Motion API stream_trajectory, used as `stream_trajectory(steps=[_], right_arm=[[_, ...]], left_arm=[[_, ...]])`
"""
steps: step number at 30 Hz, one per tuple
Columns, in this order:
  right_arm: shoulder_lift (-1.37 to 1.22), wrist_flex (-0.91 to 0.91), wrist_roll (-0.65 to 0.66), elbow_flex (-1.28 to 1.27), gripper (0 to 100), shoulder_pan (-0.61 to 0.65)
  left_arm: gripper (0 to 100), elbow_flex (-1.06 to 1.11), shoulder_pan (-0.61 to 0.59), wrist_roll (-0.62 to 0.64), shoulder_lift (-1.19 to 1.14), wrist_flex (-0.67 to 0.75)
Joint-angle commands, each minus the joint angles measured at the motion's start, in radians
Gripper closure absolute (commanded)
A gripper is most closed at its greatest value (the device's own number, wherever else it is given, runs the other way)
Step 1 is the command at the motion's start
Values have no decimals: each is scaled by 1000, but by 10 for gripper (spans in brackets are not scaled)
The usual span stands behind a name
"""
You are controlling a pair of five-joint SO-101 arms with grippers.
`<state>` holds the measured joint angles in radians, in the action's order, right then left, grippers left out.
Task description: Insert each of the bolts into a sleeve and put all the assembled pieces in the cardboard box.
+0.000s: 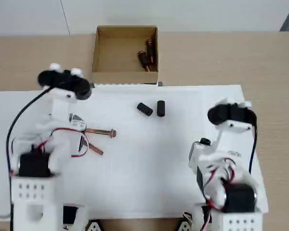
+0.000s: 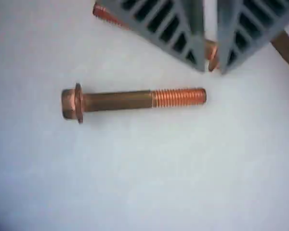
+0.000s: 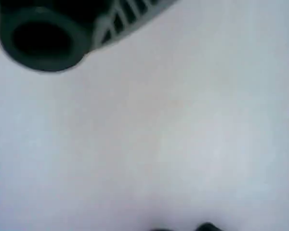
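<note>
Copper hex-flange bolt lies flat on white sheet, just off the left gripper tips. Jaws closed to a thin slit, nothing clamped, second copper bolt crossing under them. Black tubular sleeve right beside right gripper, grip: cannot tell. Brown cardboard box well beyond both.

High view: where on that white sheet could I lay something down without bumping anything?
The widest bare patch of the white sheet lies between the two bolts and the right arm, on the arms' side of the two sleeves. The cardboard box floor is bare left of its assembled pieces. Crowded: around the left arm.
</note>
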<state>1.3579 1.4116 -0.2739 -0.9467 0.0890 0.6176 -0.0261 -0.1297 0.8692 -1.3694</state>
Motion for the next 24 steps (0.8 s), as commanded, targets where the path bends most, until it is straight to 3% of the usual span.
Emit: stream_trajectory(steps=[1,4,18,24], right_arm=[[127,-25,-5,-28,995,-5],[209,-24,-5,-54,995,1],[286,-56,-2,-150,995,1],[288,-59,75,-152,995,-2]], left_arm=[[994,-108,0,-44,-127,-44],[994,-151,2,-98,-224,-64],[994,-236,144,-632,-503,-138],[992,-239,144,-824,-601,-133]])
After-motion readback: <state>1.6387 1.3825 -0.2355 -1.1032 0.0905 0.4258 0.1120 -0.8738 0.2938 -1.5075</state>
